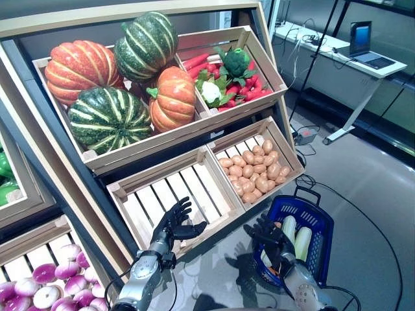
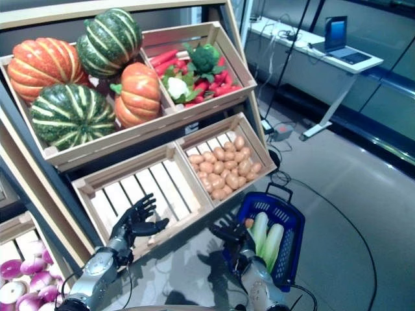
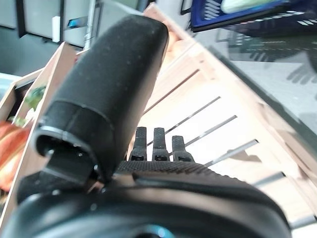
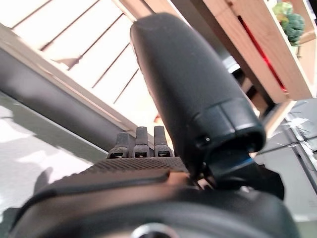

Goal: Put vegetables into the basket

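With both hands spread open and holding nothing, left hand hovering at the empty slatted crate, right hand just beside the blue basket holding pale green vegetables, probably risking bumping that basket sideways reaching across for potatoes.

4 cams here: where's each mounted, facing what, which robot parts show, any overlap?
Left eye: head, looking down at the empty crate and blue basket; both hands show.
Right eye: same, offset sideways.
Left wrist: along the open left hand at the empty crate.
Right wrist: along the open right hand toward crate slats.
Shared: crates; basket in all but right wrist.
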Tool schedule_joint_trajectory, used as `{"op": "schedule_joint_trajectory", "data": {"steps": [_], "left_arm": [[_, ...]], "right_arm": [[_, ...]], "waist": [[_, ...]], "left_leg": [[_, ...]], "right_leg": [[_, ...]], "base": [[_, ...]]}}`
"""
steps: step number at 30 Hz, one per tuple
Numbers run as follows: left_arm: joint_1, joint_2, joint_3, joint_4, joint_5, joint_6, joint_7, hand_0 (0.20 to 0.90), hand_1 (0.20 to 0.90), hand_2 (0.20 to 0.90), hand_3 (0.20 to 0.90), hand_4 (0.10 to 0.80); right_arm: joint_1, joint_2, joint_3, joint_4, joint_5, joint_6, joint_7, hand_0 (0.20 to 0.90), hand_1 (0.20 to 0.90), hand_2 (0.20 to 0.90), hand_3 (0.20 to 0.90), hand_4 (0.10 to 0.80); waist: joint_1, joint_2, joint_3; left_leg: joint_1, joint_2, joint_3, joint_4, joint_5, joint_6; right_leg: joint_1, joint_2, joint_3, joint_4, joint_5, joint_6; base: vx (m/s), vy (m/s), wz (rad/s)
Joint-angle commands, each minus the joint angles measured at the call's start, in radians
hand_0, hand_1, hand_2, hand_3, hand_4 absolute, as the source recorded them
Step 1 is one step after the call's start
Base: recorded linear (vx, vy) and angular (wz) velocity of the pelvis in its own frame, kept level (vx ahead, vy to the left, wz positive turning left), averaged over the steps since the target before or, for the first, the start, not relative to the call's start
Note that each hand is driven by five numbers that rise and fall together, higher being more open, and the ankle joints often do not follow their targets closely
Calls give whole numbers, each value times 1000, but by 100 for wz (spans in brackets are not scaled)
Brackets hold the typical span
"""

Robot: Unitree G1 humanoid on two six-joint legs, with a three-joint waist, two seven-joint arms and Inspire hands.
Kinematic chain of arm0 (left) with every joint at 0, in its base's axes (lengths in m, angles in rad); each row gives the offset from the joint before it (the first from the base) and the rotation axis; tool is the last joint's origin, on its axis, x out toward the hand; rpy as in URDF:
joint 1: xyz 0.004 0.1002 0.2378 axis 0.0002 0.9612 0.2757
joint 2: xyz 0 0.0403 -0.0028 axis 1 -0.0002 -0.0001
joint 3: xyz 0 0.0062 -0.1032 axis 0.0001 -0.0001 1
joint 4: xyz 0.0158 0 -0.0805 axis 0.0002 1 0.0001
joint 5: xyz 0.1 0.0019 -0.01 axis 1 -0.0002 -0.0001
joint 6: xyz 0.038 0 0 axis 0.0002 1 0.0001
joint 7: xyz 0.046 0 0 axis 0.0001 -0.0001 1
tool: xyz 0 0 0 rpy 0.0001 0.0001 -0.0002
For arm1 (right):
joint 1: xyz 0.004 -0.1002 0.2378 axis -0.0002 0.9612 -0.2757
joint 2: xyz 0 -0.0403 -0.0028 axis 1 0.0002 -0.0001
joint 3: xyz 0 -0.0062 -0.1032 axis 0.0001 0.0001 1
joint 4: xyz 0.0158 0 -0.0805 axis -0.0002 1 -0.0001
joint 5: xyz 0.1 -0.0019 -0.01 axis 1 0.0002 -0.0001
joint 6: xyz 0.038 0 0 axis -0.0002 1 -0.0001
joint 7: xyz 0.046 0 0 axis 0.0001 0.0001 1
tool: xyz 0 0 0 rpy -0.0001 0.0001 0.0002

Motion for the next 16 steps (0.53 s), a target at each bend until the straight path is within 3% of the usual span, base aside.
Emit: {"op": "schedule_joint_trajectory", "data": {"steps": [1,6,13,15,16], "left_arm": [[-59,-23,-9,30,41,-79,-17,900,900,900,900,800],[-75,-90,-54,267,37,-98,-54,900,900,900,900,800],[-95,-137,-81,409,5,-85,-119,900,900,900,900,800],[-97,-141,-85,425,39,-58,-59,900,900,900,900,800],[-105,-140,-97,446,104,-50,36,900,900,900,900,800]], "right_arm": [[-52,-17,-21,-67,-46,-10,94,900,900,900,900,800],[-93,28,19,142,-14,24,122,900,900,900,900,800],[-130,70,21,326,3,35,130,900,900,900,900,800],[-133,72,32,334,-2,29,120,900,900,900,900,800],[-134,75,38,336,-5,28,115,900,900,900,900,800]], "waist": [[-32,14,20],[-18,20,24],[7,25,25],[12,23,26],[14,22,28]], "left_leg": [[-60,-68,3,-3,8,82],[-62,-81,-18,-3,1,87],[-63,-92,-44,-3,0,90],[-62,-95,-51,-3,-1,90],[-63,-96,-58,-3,0,90]], "right_leg": [[3,43,17,-11,15,-71],[13,41,2,-18,8,-70],[27,36,-14,-18,4,-70],[32,35,-17,-18,4,-70],[33,35,-17,-18,4,-69]], "base": [[-11,41,-7],[-16,43,-1],[10,24,8],[24,0,6],[10,-8,3]]}}
